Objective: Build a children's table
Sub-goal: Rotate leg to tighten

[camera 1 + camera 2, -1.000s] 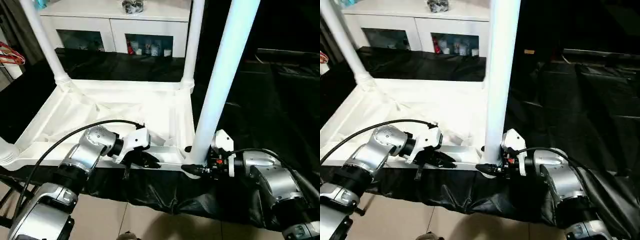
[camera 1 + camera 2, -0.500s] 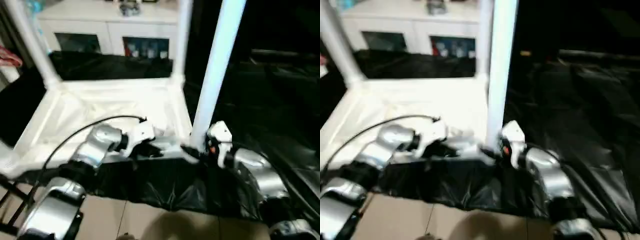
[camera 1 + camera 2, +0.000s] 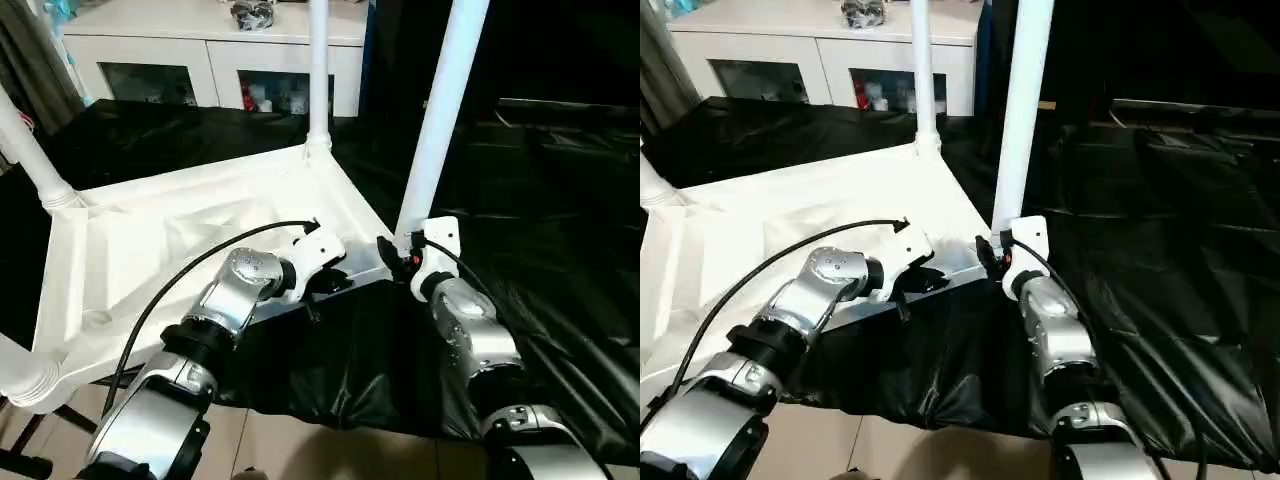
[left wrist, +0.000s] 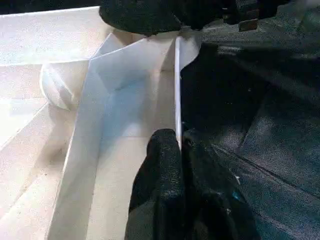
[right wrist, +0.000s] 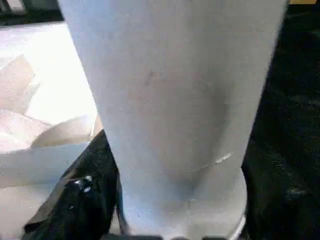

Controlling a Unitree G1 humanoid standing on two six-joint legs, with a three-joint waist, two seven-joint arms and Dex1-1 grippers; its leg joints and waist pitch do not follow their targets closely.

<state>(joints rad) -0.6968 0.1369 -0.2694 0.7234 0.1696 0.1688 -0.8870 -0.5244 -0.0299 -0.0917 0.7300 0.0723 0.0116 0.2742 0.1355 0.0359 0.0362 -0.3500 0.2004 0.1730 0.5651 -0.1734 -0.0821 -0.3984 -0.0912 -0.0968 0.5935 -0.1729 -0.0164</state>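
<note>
From the left eye view, the children's table [image 3: 180,235] is lying upside down on a black-covered surface [image 3: 560,200], ribbed underside up, with legs sticking up from its corners. The left gripper [image 3: 335,283] sits on the near rim of the tabletop, and the right gripper [image 3: 396,256] is at the base of the near right leg [image 3: 440,110], right where it goes into the corner socket. A white cabinet [image 3: 220,60] with glass doors stands at the back.

Right eye view is the same setup: the right gripper sits low against that leg, just beside the left one along the rim.

Left wrist view is the clearest one: the two black fingers [image 4: 165,185] are pressed together with the thin white rim [image 4: 177,90] pinched between them.

Right wrist view is mostly the leg's thick base [image 5: 175,110], very close up. One black finger [image 5: 80,200] shows to one side of it; the jaws stand wide around the leg, but I honestly can't tell if they're actually squeezing it.
</note>
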